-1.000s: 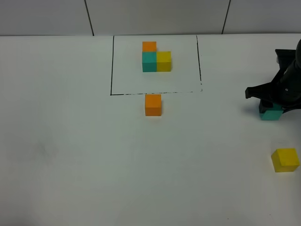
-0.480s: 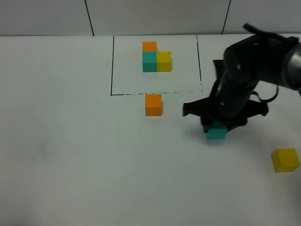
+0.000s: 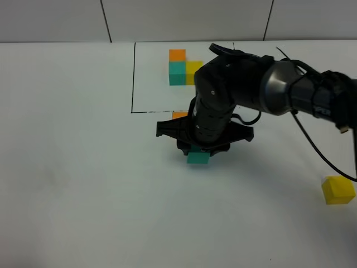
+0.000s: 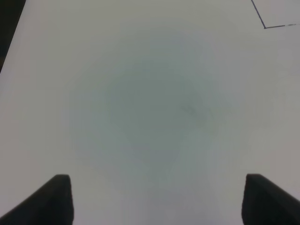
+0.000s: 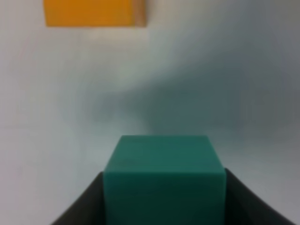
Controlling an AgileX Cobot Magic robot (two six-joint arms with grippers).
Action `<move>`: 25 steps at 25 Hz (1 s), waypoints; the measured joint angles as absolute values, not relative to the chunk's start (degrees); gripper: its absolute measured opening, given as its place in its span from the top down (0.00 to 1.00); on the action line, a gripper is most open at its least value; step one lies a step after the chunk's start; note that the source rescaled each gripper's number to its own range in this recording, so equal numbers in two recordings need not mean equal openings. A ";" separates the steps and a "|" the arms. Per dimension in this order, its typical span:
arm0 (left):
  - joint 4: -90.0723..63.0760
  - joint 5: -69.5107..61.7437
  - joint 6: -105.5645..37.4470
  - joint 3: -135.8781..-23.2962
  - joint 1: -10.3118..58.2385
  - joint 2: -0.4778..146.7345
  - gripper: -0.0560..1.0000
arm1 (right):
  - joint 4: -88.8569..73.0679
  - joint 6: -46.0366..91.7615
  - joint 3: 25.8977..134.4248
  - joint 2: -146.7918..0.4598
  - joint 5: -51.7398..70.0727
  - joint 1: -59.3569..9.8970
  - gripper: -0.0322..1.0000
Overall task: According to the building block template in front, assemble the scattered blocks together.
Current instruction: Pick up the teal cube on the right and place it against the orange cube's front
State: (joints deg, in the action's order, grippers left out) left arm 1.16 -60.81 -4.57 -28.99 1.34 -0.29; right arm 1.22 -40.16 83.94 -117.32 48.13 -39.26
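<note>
Gripping the teal cube [image 3: 197,158] mid-table [image 3: 83,195], the right gripper [image 3: 196,152] hangs near the orange cube [image 3: 179,115]. The yellow cube [image 3: 338,189] lies by the right edge. The template trio [image 3: 184,68] sits inside the black rectangle [image 3: 133,78]. The left gripper [image 4: 157,199] is spread, empty.

We take this for a robotics lab or test bench. The desk [image 3: 83,195] is a plain white surface. By the middle of its far edge a thin black rectangle [image 3: 133,78] is drawn straight onto it, framing an L-shaped trio of cubes [image 3: 179,70] in orange, teal and yellow, like a marked reference area. The only other props we see are plain matte blocks: a teal cube [image 3: 198,158] under the arm, an orange cube just behind it and a yellow cube [image 3: 338,189] near the right edge. A black robot arm [image 3: 240,89] with a trailing cable [image 3: 318,152] reaches in from the right edge. Behind the far edge stands a pale wall [image 3: 184,19], probably panelled, judging by its dark seams [image 3: 106,22], though only a strip of it shows.
</note>
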 joint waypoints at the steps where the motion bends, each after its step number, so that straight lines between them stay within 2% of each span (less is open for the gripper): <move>1: 1.16 -60.81 -4.57 -28.99 1.34 -0.29 0.18 | 1.16 -40.21 84.98 -118.22 48.23 -39.73 0.73; 12: 1.16 -60.81 -4.64 -28.99 1.34 -0.29 0.18 | 3.45 -42.63 91.67 -125.24 48.17 -40.80 0.73; 25: 1.16 -60.81 -4.64 -28.99 1.34 -0.29 0.18 | 6.19 -45.12 91.99 -126.85 44.63 -40.80 0.73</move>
